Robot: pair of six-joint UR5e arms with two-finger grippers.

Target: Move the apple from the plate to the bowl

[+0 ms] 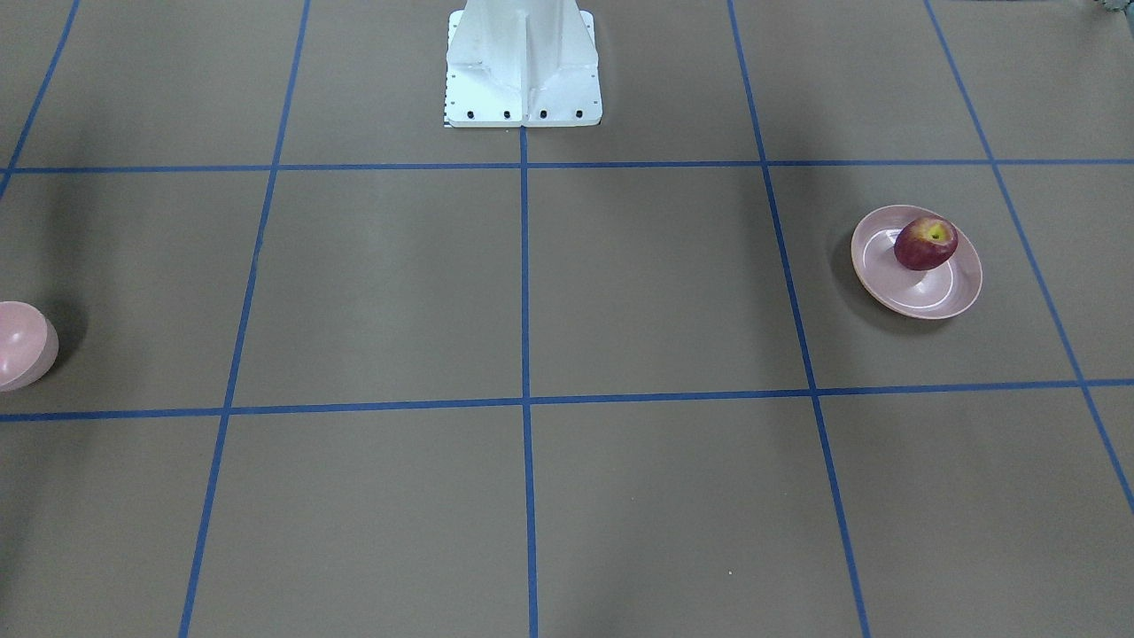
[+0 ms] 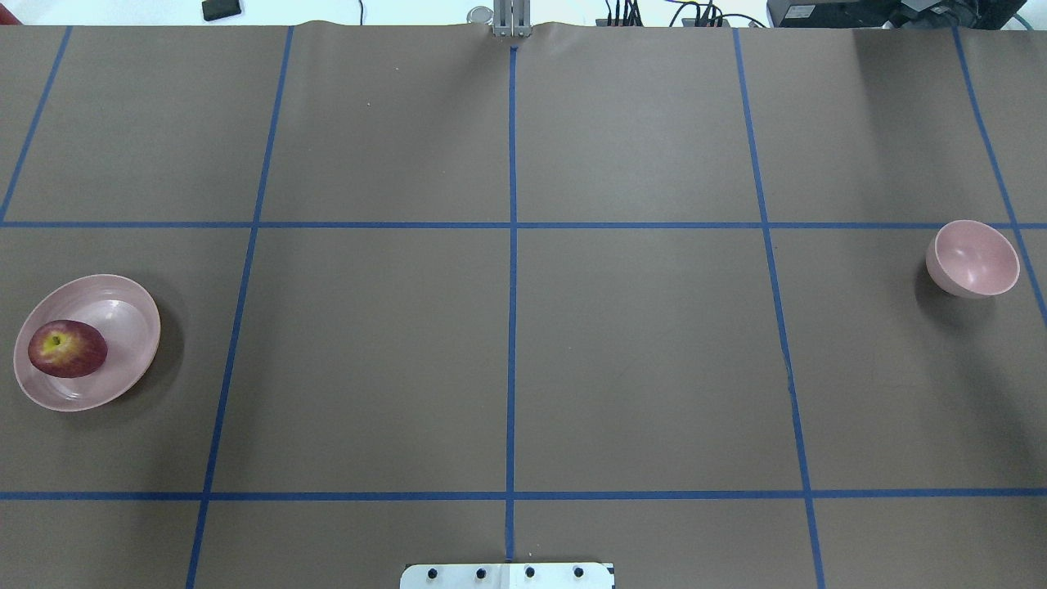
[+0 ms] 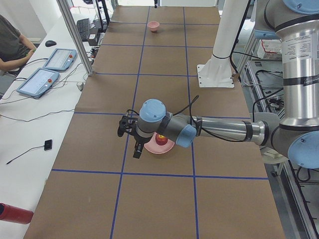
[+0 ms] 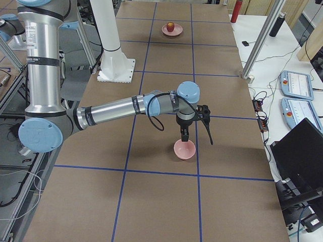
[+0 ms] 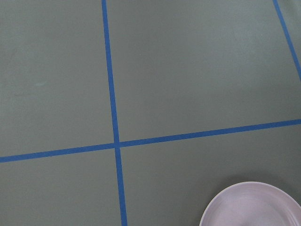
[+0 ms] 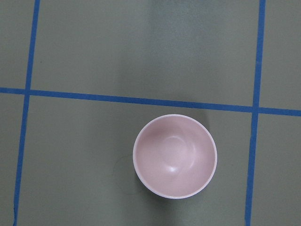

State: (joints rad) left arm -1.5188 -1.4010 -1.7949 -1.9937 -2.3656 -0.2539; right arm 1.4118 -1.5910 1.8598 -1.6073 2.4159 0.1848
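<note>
The dark red apple [image 2: 67, 349] lies on the wide pink plate [image 2: 123, 311] at the table's left end; both also show in the front-facing view, apple [image 1: 926, 244] on plate [image 1: 921, 297]. The small pink bowl [image 2: 973, 258] stands empty at the right end and shows in the right wrist view [image 6: 175, 156]. My left gripper [image 3: 128, 142] hangs above the table just beside the plate [image 3: 154, 148]; I cannot tell if it is open. My right gripper [image 4: 197, 138] hangs just above the bowl [image 4: 184, 149]; I cannot tell if it is open. The left wrist view shows only the plate's rim [image 5: 254, 207].
A white stand post stands at mid table on my side. Blue tape lines grid the brown table cover. Aluminium posts [image 4: 257, 43], tablets [image 3: 47, 69] and a seated person [image 3: 12, 42] are along the far edge, off the work area.
</note>
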